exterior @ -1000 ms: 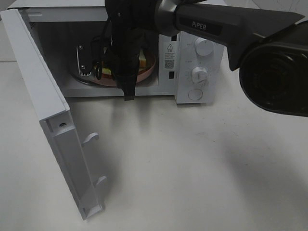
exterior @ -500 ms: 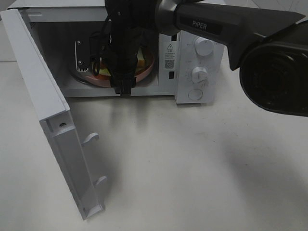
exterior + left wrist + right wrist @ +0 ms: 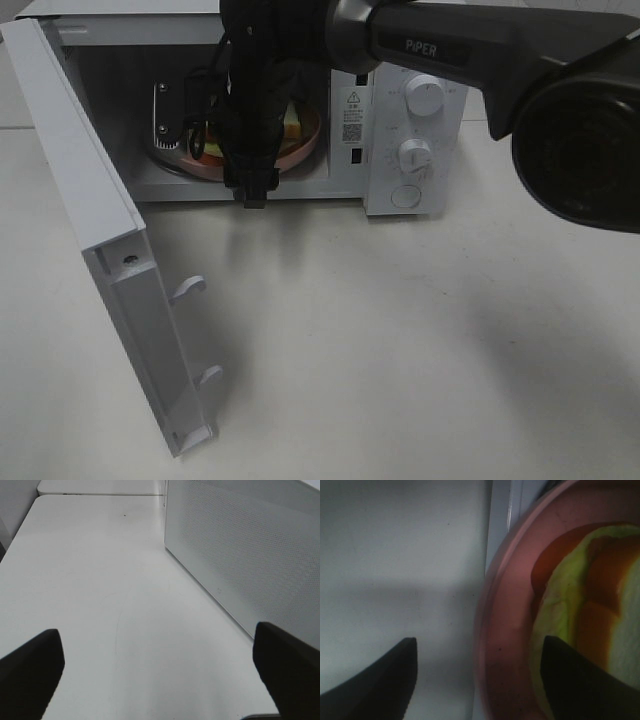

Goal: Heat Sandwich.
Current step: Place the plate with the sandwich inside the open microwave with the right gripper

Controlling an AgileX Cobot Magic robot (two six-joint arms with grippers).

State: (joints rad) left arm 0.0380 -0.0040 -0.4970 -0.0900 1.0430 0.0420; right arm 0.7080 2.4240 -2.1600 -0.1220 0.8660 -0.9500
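The sandwich (image 3: 294, 118), light green, orange and yellowish, lies on a round pink plate (image 3: 308, 148) inside the open microwave (image 3: 400, 110). My right arm reaches across from the right, and my right gripper (image 3: 250, 182) hangs at the front of the microwave's opening, hiding most of the plate. In the right wrist view the gripper (image 3: 480, 680) is open, its dark fingers (image 3: 385, 675) spread on either side of the plate's rim (image 3: 502, 630), with the sandwich (image 3: 585, 605) close by. My left gripper (image 3: 160, 675) is open and empty over bare table beside the microwave's perforated side wall (image 3: 240, 555).
The microwave's door (image 3: 100, 230) stands swung open to the left, its latch hooks facing the table. Control knobs (image 3: 413, 155) are on the right of the front panel. White table (image 3: 400, 340) spreads in front of the microwave.
My right gripper has shifted slightly left at the microwave's opening. The plate sits about where it did one second ago.
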